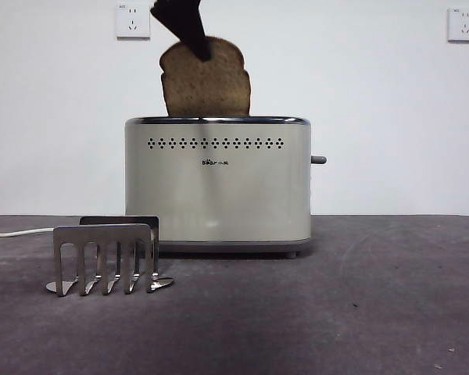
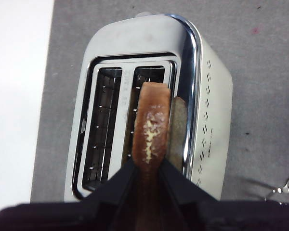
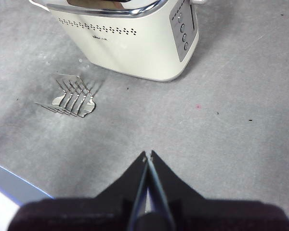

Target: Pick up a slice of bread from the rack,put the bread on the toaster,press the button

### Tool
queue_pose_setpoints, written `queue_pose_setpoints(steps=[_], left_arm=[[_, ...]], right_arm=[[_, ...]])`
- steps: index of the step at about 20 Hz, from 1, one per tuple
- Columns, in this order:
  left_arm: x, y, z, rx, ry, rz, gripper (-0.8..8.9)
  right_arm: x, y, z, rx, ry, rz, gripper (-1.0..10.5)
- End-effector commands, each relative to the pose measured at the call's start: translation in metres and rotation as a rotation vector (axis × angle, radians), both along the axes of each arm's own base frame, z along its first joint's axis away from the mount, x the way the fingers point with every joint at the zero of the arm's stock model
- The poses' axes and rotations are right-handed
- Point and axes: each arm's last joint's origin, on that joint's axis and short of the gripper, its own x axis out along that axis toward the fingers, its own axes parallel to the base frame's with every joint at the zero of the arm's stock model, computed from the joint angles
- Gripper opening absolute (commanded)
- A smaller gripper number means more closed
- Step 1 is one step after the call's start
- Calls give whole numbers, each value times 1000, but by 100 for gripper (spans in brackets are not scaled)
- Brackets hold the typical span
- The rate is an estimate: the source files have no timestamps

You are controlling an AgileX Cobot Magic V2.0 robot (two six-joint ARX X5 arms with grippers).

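My left gripper (image 1: 202, 51) comes down from above, shut on the top crust of the slice of bread (image 1: 207, 82). The brown slice stands upright over the cream toaster (image 1: 217, 187), its lower edge hidden behind the chrome rim. In the left wrist view the bread (image 2: 151, 125) sits over the slot nearer the holed side, between my jaws (image 2: 148, 166). The button (image 1: 319, 159) sticks out of the toaster's right end. The steel rack (image 1: 105, 258) stands empty at front left. My right gripper (image 3: 148, 155) hangs shut over bare table, away from the toaster (image 3: 135, 43).
Two white wall sockets (image 1: 133, 21) (image 1: 463, 25) are on the back wall. A white cable (image 1: 16, 232) runs off to the left behind the rack. The table's edge (image 3: 9, 185) shows near the right gripper.
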Motion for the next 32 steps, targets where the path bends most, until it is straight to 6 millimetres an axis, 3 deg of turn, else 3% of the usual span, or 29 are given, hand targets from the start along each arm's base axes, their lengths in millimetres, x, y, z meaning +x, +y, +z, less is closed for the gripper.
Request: queue_pose_setpoints(steps=[1, 11, 18, 19, 22, 26, 32], left_arm=[[13, -1, -10, -2, 11, -2, -11], [50, -13, -57, 18, 74, 14, -9], [54, -13, -55, -49, 61, 72, 8], [54, -14, -54, -51, 59, 71, 65], [51, -13, -48, -79, 55, 93, 350], [42, -8, -31, -129, 33, 127, 356], [13, 8, 15, -279, -13, 193, 356]], right_arm=[[0, 0, 1, -4, -8, 9, -12], [19, 2, -3, -11, 1, 11, -12], [45, 4, -8, -8, -13, 12, -12], [50, 4, -9, -8, -19, 12, -12], [64, 5, -12, 0, -27, 6, -12], [81, 6, -16, 14, -49, -5, -12], [114, 9, -16, 95, -152, -36, -12]])
